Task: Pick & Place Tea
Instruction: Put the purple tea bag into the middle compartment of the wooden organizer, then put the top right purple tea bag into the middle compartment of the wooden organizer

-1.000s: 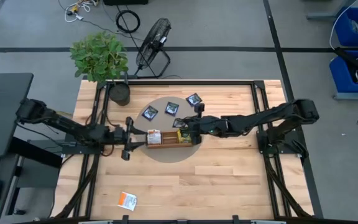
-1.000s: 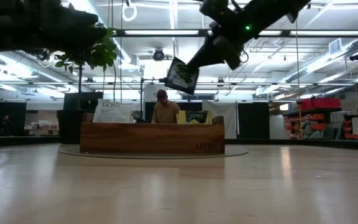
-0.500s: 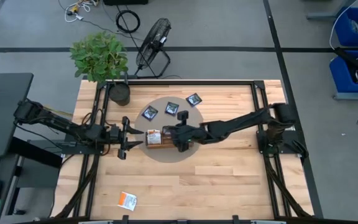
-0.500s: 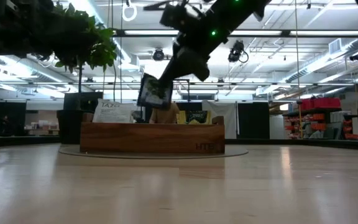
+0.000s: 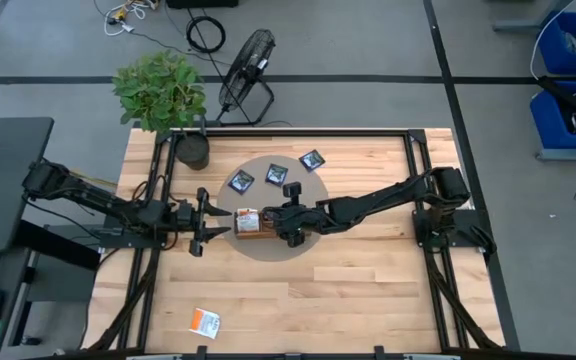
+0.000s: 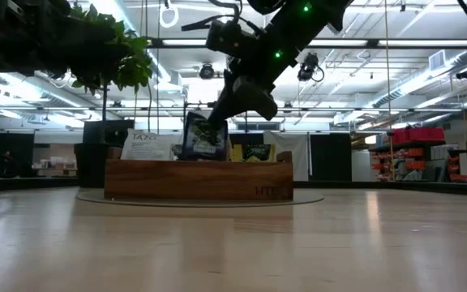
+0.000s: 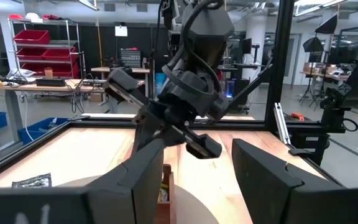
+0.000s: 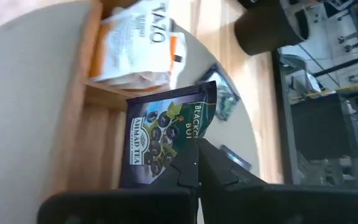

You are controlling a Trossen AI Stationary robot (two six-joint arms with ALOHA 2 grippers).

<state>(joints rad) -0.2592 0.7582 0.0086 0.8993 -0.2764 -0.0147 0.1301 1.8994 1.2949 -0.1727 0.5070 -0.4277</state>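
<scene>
While the right gripper (image 6: 217, 122) pinches a dark navy tea sachet (image 8: 163, 140) between its jaws, it holds the sachet upright over the wooden tray (image 6: 197, 180), its lower edge at the compartment beside the orange-and-white sachets (image 8: 138, 46). Yellow-green sachets (image 6: 254, 152) stand farther along the tray. The tray rests on a round grey mat (image 5: 313, 185) on the table (image 5: 368, 290). Three more navy sachets (image 5: 275, 174) lie on or at the edge of the mat behind the tray; one orange-and-white sachet (image 5: 205, 321) lies well apart near the table's front edge. The left gripper (image 5: 200, 223) waits just beside the tray's end, jaws spread and empty.
</scene>
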